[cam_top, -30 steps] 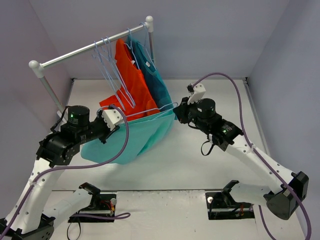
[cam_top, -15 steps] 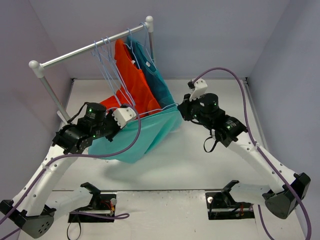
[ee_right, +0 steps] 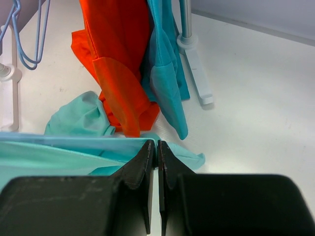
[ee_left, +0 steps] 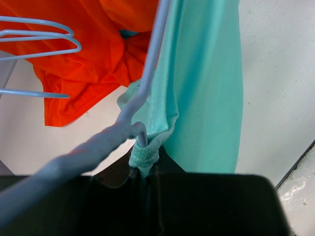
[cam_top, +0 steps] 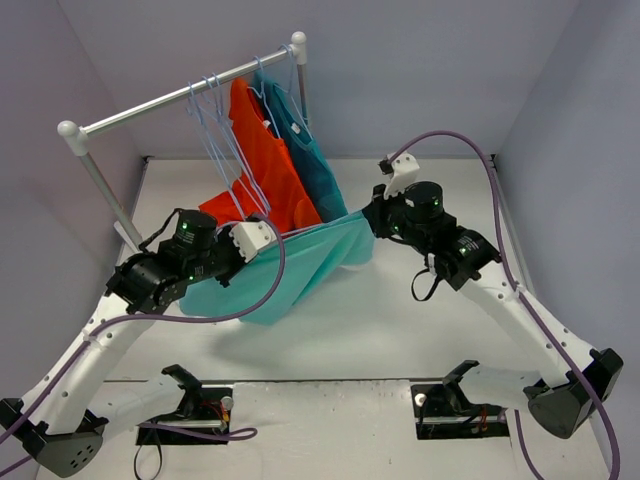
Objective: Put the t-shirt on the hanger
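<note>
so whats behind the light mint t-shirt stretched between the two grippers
An orange-red fabric shirt and a darker teal shirt hang from the metal rail behind the light mint t-shirt. From above, its cloth covers parts of their lower hems and the table under it.

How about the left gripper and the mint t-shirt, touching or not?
Touching. The left wrist view shows the left gripper closed on a bunched fold of the t-shirt, right beside the hanger wire.
</note>
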